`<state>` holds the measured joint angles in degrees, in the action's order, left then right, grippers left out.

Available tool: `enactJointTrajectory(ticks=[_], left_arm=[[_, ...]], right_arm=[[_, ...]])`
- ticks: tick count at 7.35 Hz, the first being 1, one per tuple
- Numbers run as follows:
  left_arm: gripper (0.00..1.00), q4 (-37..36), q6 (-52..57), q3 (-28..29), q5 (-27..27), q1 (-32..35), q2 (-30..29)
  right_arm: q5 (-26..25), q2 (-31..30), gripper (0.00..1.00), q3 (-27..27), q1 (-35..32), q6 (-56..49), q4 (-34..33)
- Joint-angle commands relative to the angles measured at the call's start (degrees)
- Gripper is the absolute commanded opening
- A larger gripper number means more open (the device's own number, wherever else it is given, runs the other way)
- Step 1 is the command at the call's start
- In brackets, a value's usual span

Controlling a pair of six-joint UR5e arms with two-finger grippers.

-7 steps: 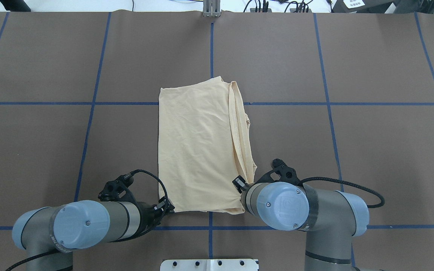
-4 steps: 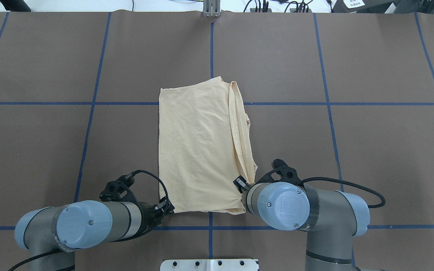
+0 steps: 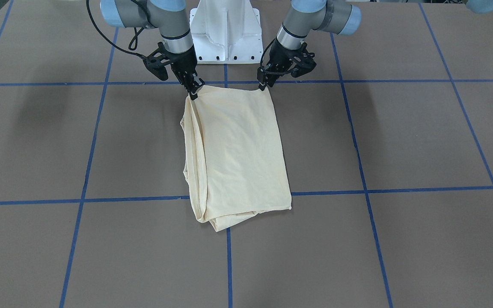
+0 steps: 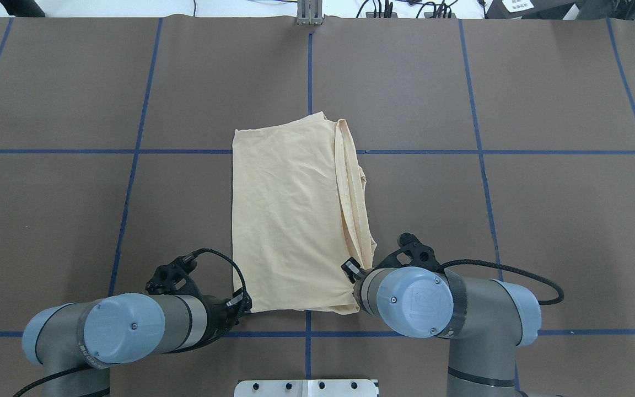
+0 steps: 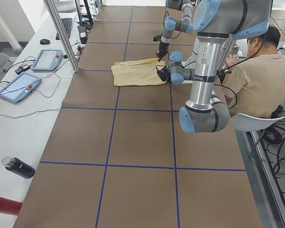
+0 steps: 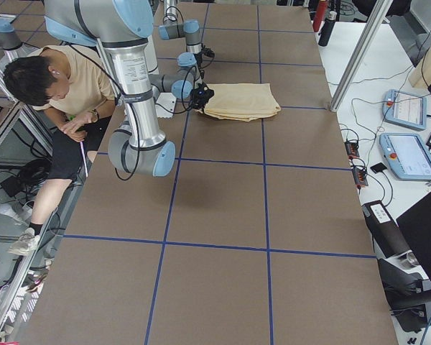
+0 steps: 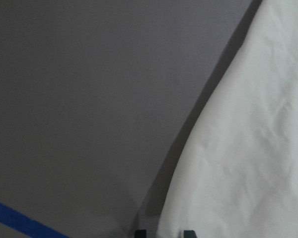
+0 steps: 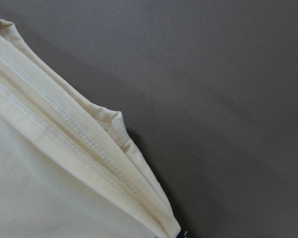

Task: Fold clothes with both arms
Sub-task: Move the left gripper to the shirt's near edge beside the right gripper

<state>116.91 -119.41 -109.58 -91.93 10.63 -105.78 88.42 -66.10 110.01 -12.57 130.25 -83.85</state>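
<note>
The pale cream-yellow shirt lies folded into a long rectangle at the table's middle, plain side up, with its print hidden. It also shows in the front view. My left gripper is at the shirt's near left corner. In the left wrist view the shirt's edge runs between its two close fingertips, and it is still closing on that corner. My right gripper is shut on the near right corner, where the stitched hems stack up.
The brown table cover carries blue tape grid lines. The white pedestal base stands between the arms. A seated operator is beside the table. Tablets and a bottle lie along the far side strip.
My left arm has hardly moved, but its gripper has closed further at the shirt's corner. The right arm and the shirt have hardly moved.
</note>
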Motion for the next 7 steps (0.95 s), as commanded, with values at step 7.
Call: enactJointTrajectory(ticks=[7], left_arm=[[0.0,-5.8,3.0,-14.6,-4.6,4.8,0.1]], right_arm=[[1.2,-2.3,0.0,14.1,-2.4,3.0,-9.2]])
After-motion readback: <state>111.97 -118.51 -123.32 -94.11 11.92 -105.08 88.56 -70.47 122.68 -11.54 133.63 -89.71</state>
